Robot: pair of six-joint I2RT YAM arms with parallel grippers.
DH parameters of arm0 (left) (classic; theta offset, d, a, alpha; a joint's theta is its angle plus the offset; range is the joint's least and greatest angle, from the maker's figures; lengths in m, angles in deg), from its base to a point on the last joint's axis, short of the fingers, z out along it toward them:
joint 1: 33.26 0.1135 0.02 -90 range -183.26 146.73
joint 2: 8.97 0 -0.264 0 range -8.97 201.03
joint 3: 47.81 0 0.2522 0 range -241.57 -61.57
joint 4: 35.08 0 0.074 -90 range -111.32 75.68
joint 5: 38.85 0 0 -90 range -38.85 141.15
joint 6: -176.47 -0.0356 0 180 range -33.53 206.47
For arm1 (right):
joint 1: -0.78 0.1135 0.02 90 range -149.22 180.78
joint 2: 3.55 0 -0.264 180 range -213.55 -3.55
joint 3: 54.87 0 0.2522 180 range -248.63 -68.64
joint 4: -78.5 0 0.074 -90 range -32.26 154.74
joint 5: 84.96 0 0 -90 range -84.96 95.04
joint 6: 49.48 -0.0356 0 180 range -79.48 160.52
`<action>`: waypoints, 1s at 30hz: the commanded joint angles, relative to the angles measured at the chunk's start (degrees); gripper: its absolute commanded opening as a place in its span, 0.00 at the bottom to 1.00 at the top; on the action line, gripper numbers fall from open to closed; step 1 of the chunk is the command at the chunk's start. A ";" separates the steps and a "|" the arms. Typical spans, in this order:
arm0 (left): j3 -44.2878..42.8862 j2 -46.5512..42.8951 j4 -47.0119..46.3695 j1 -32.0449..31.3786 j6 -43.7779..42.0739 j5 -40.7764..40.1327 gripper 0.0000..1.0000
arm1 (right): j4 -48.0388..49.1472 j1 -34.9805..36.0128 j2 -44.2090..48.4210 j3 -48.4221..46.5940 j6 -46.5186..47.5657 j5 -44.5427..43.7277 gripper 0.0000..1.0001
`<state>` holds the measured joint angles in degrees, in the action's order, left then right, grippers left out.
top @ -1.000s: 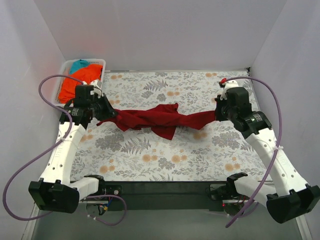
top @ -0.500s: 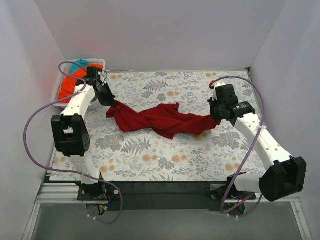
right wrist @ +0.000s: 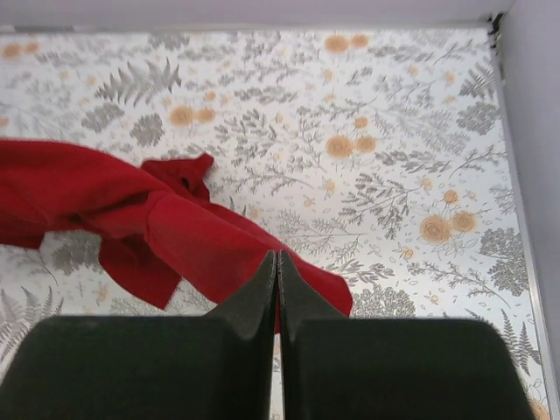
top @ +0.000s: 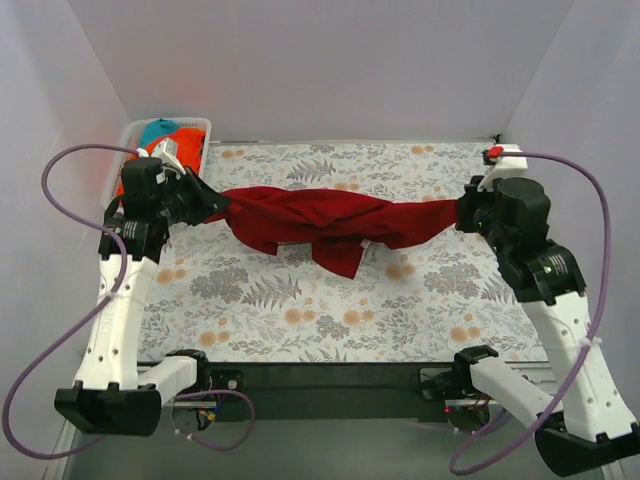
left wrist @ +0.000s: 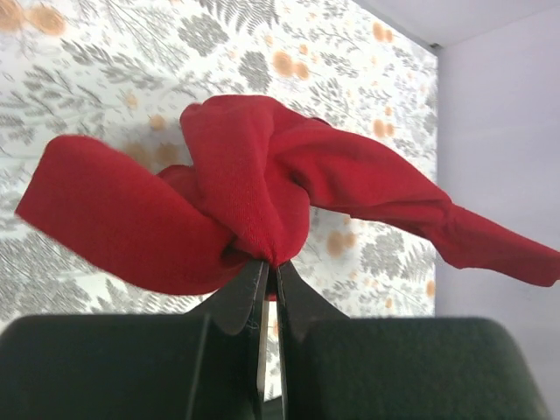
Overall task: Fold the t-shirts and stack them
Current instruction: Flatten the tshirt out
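Your left gripper point(top: 214, 207) and right gripper point(top: 462, 214) both pinch the dark red t-shirt point(top: 320, 222); they've just drawn apart, stretching it over mid-table (twisted, so not fold-ready). Far left, the basket point(top: 205, 124) holds the orange t-shirt point(top: 124, 186) and teal t-shirt point(top: 157, 129).

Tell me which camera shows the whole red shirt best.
The top view: the red shirt hangs stretched and twisted between the left gripper and right gripper, visible end to end. The left wrist view shows a bunched end in its grip and much of the shirt, running off the right edge; the right wrist view shows the other end and some trailing cloth.
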<state>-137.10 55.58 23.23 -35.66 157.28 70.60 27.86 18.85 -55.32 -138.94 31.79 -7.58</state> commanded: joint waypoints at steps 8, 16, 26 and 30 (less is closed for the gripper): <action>-13.75 -0.41 12.56 -4.28 8.57 -6.24 0.00 | 1.90 -0.22 9.06 -5.55 -0.59 -8.73 0.01; -11.22 16.81 7.40 -4.55 4.09 -11.08 0.00 | 7.87 -0.22 -3.06 -2.74 2.58 -10.32 0.01; -13.44 32.59 2.40 1.87 -2.78 -6.80 0.49 | 11.40 -0.22 -9.49 4.55 0.82 -2.32 0.01; -2.02 21.07 -2.10 1.43 -1.64 3.38 0.49 | 10.35 -0.31 -9.05 5.97 0.56 0.40 0.01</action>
<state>-142.38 88.70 24.89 -33.04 156.29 65.28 35.12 18.78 -65.92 -133.19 33.14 -10.16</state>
